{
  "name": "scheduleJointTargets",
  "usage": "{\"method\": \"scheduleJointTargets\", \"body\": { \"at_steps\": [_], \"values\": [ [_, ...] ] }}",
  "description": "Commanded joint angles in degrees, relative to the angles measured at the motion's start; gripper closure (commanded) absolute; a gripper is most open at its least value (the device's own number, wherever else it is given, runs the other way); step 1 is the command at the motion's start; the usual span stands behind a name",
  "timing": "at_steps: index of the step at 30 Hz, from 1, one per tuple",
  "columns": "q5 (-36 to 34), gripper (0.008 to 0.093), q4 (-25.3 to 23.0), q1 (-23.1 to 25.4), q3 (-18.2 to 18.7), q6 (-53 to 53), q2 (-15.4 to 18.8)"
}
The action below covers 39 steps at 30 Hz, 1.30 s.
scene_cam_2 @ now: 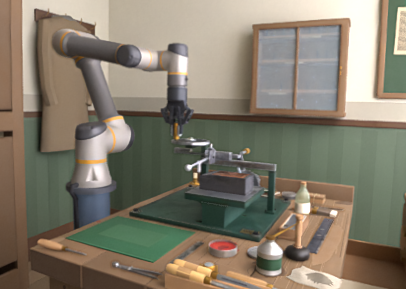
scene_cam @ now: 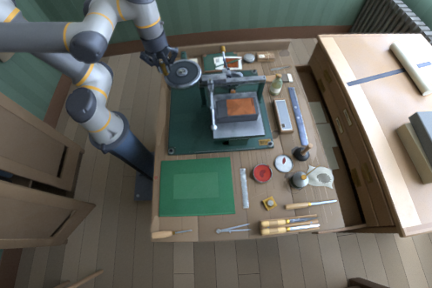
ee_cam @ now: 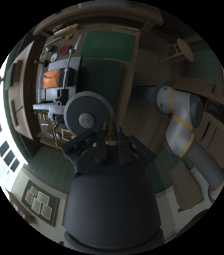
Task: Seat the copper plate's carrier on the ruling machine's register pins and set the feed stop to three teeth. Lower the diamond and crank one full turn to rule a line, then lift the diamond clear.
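Note:
The brass crank handle (ee_cam: 110,133) is partly hidden between my fingers; it stands upright on the rim of the grey handwheel (scene_cam: 183,75) at the far left corner of the ruling machine (scene_cam: 226,108). The copper plate (scene_cam: 241,107) sits in its dark carrier (scene_cam_2: 227,181) on the machine's grey table, under the crossbar (scene_cam: 237,80) that carries the diamond arm. A long lever (scene_cam: 212,108) with ball ends runs along the carrier's left side. My gripper (scene_cam: 163,65) hangs straight down over the wheel's rim and is closed on the crank handle.
A green cutting mat (scene_cam: 197,186) lies on the near part of the bench. A red dish (scene_cam: 261,173), bottles (scene_cam: 275,84), a steel rule (scene_cam: 244,187) and wooden-handled gravers (scene_cam: 289,224) lie to the right and front. A plan chest (scene_cam: 374,129) stands at the right.

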Motion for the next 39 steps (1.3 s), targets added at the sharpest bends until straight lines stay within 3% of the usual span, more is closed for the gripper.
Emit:
{"method": "scheduleJointTargets", "body": {
  "at_steps": [1,8,39],
  "values": [
    [0.0,0.0809,0.0,0.0,0.0,0.0,0.0],
    [0.0,0.0934,0.0,0.0,0.0,0.0,0.0],
    [0.0,0.0934,0.0,-0.3,0.0,-0.3,-0.1]
  ]
}}
